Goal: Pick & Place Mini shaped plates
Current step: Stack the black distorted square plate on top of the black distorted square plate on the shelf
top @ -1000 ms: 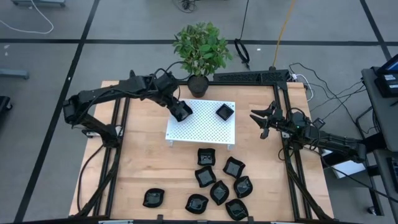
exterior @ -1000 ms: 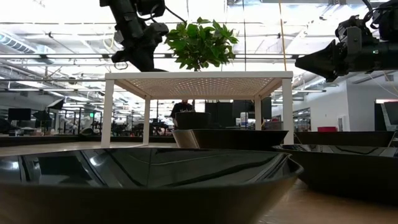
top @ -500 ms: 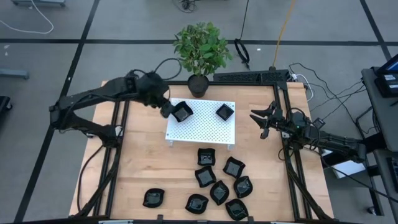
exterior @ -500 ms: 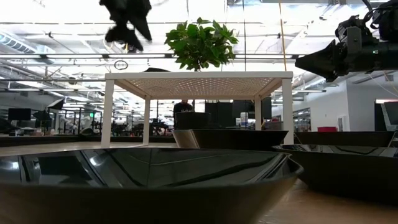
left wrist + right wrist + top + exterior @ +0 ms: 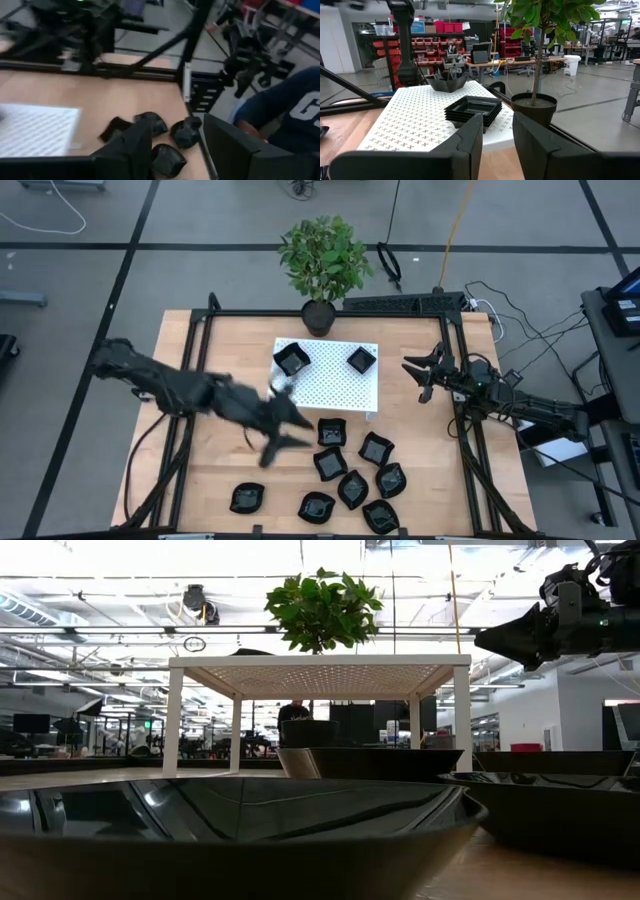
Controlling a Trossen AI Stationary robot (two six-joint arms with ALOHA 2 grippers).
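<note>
Black glossy plates point(image 5: 352, 480) lie scattered over the near part of the wooden table point(image 5: 215, 465), most bunched at the near right and one point(image 5: 246, 498) alone at the near left. Just beyond them the left gripper point(image 5: 285, 425) hangs high over the wood beside the near left corner of the white perforated platform point(image 5: 330, 385); its fingers stand apart with nothing between them. On the platform sit a wavy-edged plate at the far left corner and a stack of square ones toward the far right. Off the platform's right side the right gripper point(image 5: 422, 375) waits above the table edge, fingers parted and empty. A potted plant point(image 5: 322, 265) stands at the table's far edge.
</note>
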